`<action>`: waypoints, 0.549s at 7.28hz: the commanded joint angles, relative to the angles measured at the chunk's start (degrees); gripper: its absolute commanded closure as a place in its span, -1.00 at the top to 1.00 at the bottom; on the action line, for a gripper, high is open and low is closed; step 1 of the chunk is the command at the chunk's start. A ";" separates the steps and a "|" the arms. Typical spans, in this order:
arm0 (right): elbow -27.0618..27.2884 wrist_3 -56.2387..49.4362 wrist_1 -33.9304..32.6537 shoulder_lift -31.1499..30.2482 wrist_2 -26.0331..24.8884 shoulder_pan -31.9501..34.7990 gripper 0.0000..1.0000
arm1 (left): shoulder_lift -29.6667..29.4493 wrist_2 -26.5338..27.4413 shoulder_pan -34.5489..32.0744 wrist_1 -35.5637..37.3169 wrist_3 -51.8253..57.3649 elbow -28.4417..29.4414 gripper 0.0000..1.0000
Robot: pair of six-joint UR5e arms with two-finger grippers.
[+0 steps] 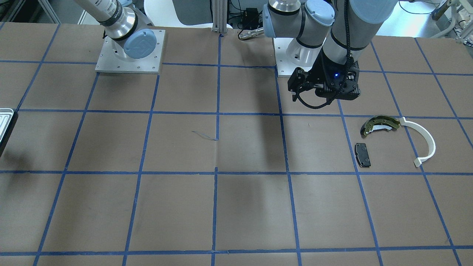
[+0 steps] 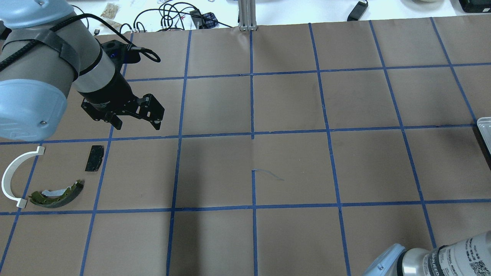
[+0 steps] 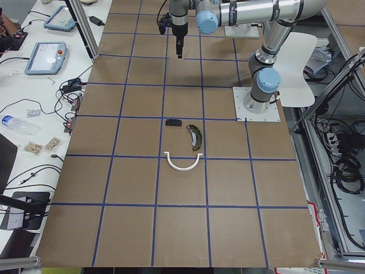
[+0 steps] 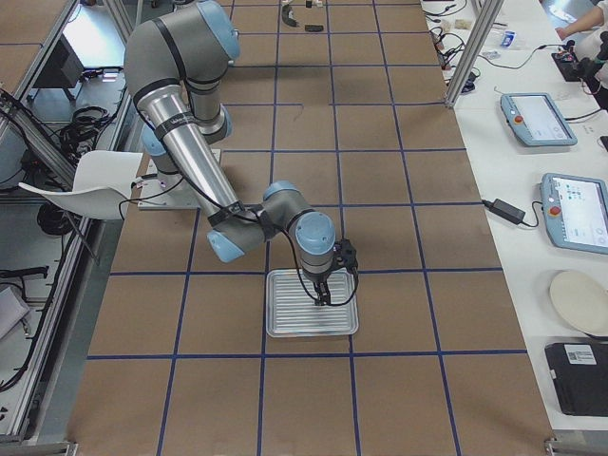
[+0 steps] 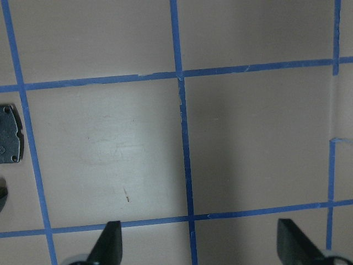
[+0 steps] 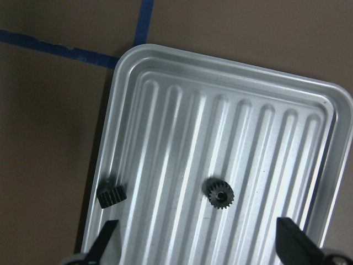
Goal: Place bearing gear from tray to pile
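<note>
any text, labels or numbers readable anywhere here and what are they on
No text reads cleanly.
Sticker on the right arm: dark letters, too blurred to quote.
Label with a square code, same arm: too small.
Teach pendant screens: too small.
Tray: no markings seen.

the left arm comes in over the tabletop with its forearm angled forward and down. its wrist carries the left gripper above the surface, pointing downward. the two fingers are spread wide apart with nothing between them. the right arm stretches out from its base, elbow raised high, with the wrist turned so the right gripper points straight down. its fingers also stand wide apart and hold nothing.
</note>
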 commanded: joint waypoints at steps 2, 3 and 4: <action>-1.12 -2.49 -1.84 4.32 -0.12 -0.09 0.65 | 0.00 0.00 0.00 0.00 0.00 0.00 1.00; -1.31 -2.60 -3.50 4.78 -0.13 -0.09 0.50 | 0.00 0.00 0.00 0.00 0.00 0.00 1.00; -1.49 -2.60 -3.78 5.56 -0.30 -0.09 0.40 | 0.00 0.00 0.00 0.00 0.09 0.00 1.00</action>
